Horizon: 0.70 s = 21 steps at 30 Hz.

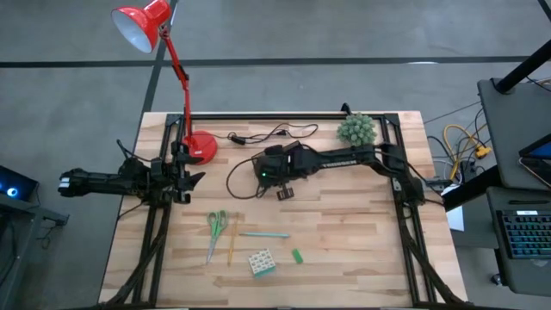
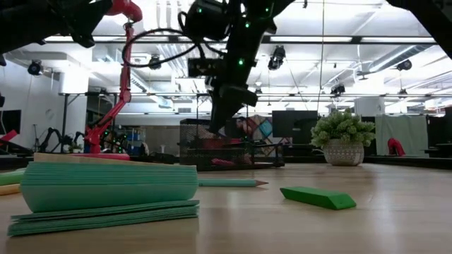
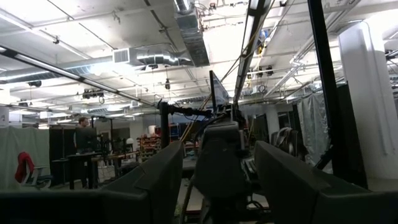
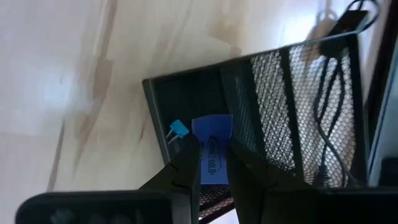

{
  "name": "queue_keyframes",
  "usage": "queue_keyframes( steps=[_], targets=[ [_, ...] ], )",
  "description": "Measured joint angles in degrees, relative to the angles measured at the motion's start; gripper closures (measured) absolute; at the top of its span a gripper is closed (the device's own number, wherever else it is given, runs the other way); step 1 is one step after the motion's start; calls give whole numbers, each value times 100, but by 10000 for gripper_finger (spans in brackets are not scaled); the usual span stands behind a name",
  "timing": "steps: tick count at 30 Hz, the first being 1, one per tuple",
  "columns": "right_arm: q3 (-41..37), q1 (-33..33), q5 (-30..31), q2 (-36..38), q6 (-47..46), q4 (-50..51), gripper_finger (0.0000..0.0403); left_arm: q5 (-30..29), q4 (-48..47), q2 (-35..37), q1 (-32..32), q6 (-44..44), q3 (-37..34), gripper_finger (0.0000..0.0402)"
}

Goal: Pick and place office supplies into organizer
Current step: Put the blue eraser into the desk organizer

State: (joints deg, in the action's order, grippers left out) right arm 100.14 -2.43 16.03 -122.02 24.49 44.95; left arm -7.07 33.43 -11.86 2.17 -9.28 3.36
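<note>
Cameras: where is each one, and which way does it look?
High view: overhead, looking down on the table; both arms show.
Low view: tabletop height, looking across at the organizer; right arm above.
Left wrist view: on left arm, facing the room; open left gripper.
Right wrist view: faces the same organizer; right gripper holds blue eraser.

Red desk lamp (image 1: pixel 164 52), black cable (image 1: pixel 267 134), green plant (image 1: pixel 356 129) along table's far edge.

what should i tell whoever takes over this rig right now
Right pincer: over the organizer, shut on blue eraser, not released.
Left pincer: open, idle by the lamp base.
On the table: scissors, pencil, pen, cube, green eraser.
Left: drop the eraser, then move those five.
</note>
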Motion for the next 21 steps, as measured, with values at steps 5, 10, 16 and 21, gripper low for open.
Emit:
queue_keyframes(
  steps=[5,10,16,21],
  targets=[
    [-7,-90,-283,-78,407,-62,346,2,0,0,-1,-2,0,214],
    [-11,-97,-270,-173,645,-53,346,2,2,0,0,-1,0,214],
    [-13,-118,-245,-216,679,-85,346,2,0,0,-1,0,0,214],
    [-13,-134,-5,-216,682,-81,329,2,1,0,0,-1,0,214]
  ],
)
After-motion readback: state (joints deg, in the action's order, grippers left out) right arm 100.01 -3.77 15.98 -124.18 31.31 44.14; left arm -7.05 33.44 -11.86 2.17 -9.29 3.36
